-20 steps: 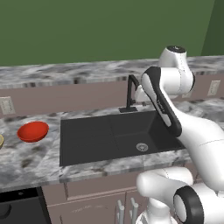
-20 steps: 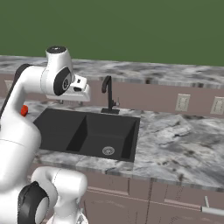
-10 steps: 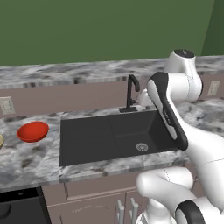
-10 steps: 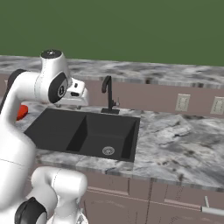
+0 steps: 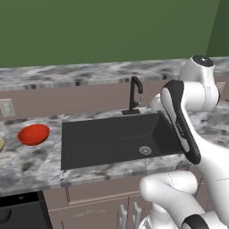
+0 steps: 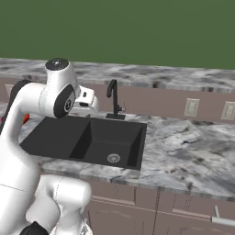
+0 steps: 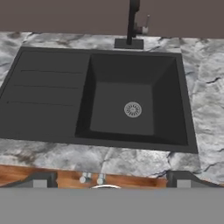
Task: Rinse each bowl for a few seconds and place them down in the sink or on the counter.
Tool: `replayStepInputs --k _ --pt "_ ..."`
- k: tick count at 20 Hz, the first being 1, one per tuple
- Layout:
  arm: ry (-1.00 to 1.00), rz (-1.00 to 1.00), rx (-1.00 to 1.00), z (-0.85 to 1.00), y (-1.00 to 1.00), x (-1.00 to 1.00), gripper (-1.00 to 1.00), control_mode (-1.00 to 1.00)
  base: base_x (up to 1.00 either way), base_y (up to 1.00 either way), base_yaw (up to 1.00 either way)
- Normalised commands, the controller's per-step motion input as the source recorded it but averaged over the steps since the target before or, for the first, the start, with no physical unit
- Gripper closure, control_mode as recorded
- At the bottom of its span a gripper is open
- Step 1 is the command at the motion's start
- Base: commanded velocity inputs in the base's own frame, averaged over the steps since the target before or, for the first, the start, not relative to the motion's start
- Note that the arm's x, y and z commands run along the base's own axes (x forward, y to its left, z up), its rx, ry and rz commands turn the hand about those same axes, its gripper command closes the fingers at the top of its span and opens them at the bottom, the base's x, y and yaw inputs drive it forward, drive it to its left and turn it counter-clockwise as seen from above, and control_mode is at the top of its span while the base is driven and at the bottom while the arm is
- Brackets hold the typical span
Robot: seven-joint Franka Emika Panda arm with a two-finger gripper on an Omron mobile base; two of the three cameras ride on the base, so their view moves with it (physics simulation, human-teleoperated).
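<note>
Across the frame runs the counter (image 5: 31,165), grey/white marbled stone w/ a matching ledge behind, over mauve-brown cabinets (image 5: 94,210). Set into it is the sink (image 5: 112,138): matte black, w/ a flat ribbed drainboard on its left part and a deeper basin on the right, round silver drain (image 7: 132,109) in the basin floor. Black arched faucet (image 5: 134,95) stands at the sink's back edge, roughly centre, spout curving forward. Robot arm (image 5: 188,116) rises at the right of the left base view, elbow high, forearm angled down beside the sink's right end; in the right base view the hand sits above the sink's back-left area, near the faucet. Gripper (image 7: 112,180) looks straight down over the basin; finger tips (image 7: 39,179) sit far apart at the bottom corners of the hand view, spread wide, nothing between them. Red bowl (image 5: 33,134) rests upright on the counter left of the sink, well apart from the gripper. Tan bowl (image 5: 1,144) barely shows at the left edge, just beside the red one. Wall outlets (image 6: 191,107) on the backsplash.
</note>
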Motion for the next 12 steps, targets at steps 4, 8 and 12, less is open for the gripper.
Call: replayStepInputs --k 4,8,12 --pt "-0.09 0.0 0.0 0.0 -0.32 -0.02 -1.0 -1.0 0.0 0.0 0.0" --pt "-0.08 0.0 0.0 0.0 -0.29 0.0 -1.0 -1.0 0.0 0.0 0.0" --pt "-0.1 0.0 0.0 -0.02 -0.26 0.0 -1.0 -1.0 0.0 0.0 0.0"
